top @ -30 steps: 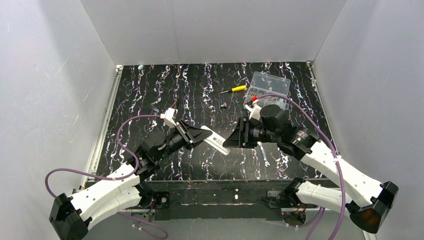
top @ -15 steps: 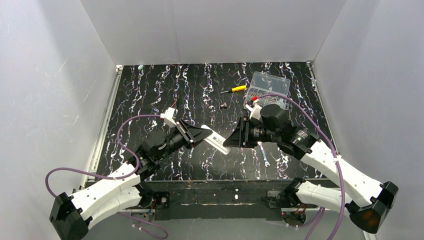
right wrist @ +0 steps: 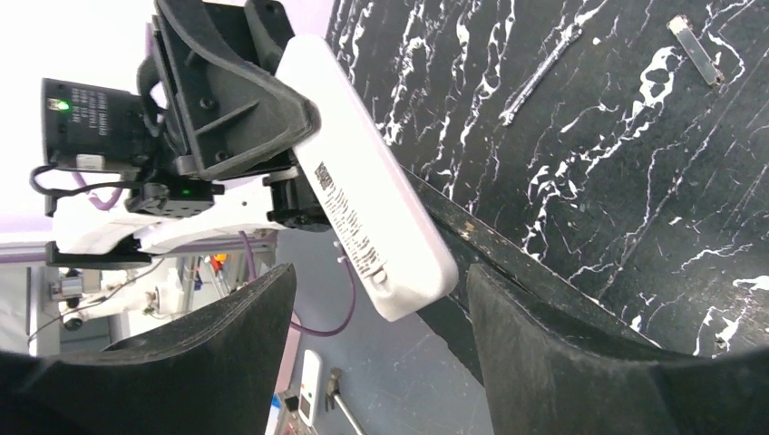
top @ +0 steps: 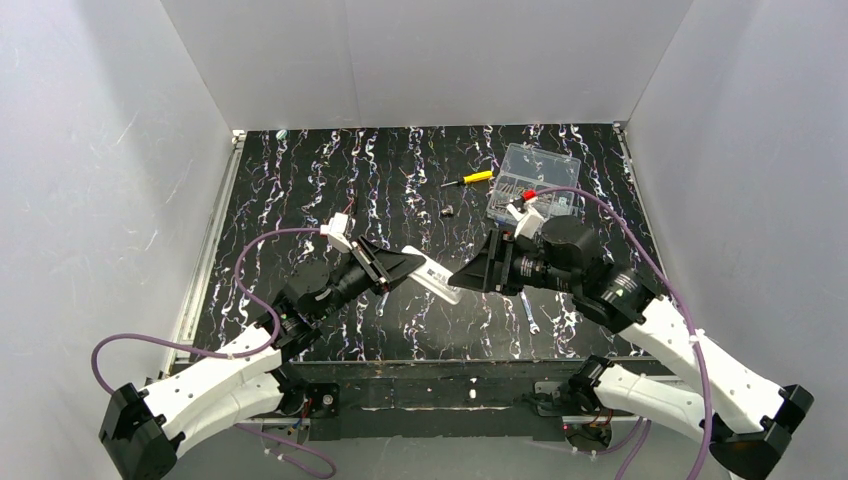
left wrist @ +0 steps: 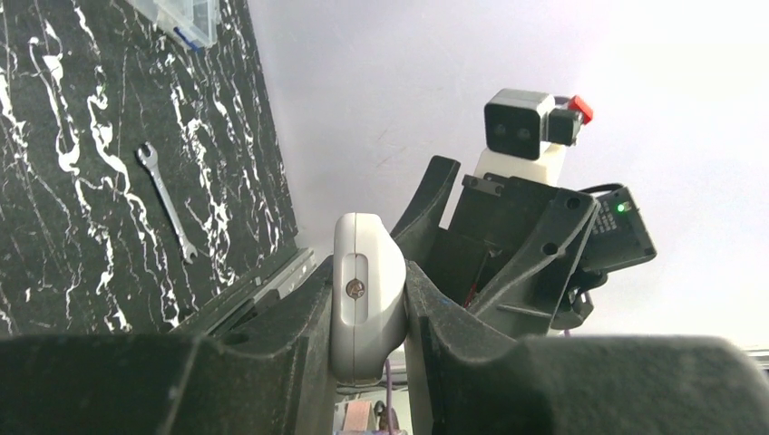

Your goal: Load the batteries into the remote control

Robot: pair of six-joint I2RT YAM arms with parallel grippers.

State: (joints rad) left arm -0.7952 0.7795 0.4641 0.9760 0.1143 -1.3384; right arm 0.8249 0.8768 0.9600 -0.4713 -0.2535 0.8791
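The white remote control (top: 432, 278) is held above the table's near middle, my left gripper (top: 402, 266) shut on one end of it. The left wrist view shows its narrow end with a screw (left wrist: 366, 288) clamped between both fingers. My right gripper (top: 470, 275) faces the free end with its jaws open. In the right wrist view the remote (right wrist: 372, 199), its label side showing, ends between and just beyond my spread right fingers (right wrist: 227, 362), touching neither. The batteries are out of view.
A clear plastic box (top: 540, 172) and a yellow-handled screwdriver (top: 470, 179) lie at the back right. A small dark piece (top: 447, 211) sits mid-table. A small wrench (top: 529, 310) lies under my right arm, near the front edge.
My right gripper has opened wide and its arm has drawn back to the right from the remote's free end. The left gripper keeps its hold on the remote.
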